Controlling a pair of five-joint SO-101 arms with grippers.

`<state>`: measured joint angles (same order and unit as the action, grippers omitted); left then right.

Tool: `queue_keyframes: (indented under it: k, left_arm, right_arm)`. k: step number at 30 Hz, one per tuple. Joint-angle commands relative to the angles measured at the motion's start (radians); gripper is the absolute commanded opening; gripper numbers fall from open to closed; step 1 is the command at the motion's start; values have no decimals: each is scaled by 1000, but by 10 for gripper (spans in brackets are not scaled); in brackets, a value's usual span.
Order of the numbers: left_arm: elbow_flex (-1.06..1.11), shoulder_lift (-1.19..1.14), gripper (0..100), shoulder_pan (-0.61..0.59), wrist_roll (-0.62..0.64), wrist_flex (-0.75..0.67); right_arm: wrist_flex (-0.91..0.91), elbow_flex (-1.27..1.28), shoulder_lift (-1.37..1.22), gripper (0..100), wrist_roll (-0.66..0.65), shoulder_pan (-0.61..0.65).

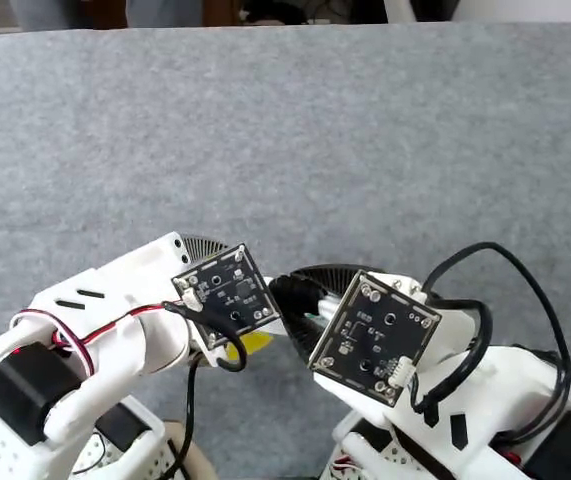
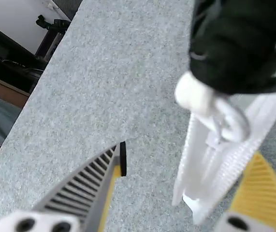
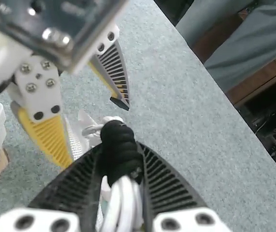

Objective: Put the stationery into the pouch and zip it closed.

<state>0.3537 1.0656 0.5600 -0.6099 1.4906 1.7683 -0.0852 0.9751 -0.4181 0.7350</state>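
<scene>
Your right gripper [image 3: 122, 145] is clamped on the cord [image 2: 227, 121] of the pouch [image 2: 210, 169], at 6 o'clock on the table [image 1: 265, 120]. Your left gripper [image 2: 190, 157] stands open astride the pouch, likely to steady it for zipping.

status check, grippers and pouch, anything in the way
Left gripper open, straddling the white pouch. Right gripper shut on one end of it. Zip state unclear; no obstacle seen.

Over the grey worktop [image 1: 285, 130], the left gripper [image 1: 252, 341] and right gripper [image 1: 300, 295] sit close together beneath upturned circuit boards [image 1: 227, 287].
</scene>
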Motion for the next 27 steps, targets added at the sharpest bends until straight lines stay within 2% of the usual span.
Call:
queue_keyframes:
  k: [1,4,7,11,25,27]
  left_arm:
    - [-28,8,194,21,11,-3]
    - [-27,8,21,39,31,0]
    - [-27,8,81,39,92,-3]
    - [-27,8,25,39,98,-3]
    - [-35,15,27,42,97,21]
    - [-36,17,27,42,97,40]
  right_arm:
    - [-2,1,-12,12,14,-6]
    - [-2,1,-12,12,14,-6]
    - [-2,1,-12,12,14,-6]
    - [-2,1,-12,13,14,-6]
    - [-3,1,-10,13,6,-14]
    - [-15,4,-10,13,6,-58]
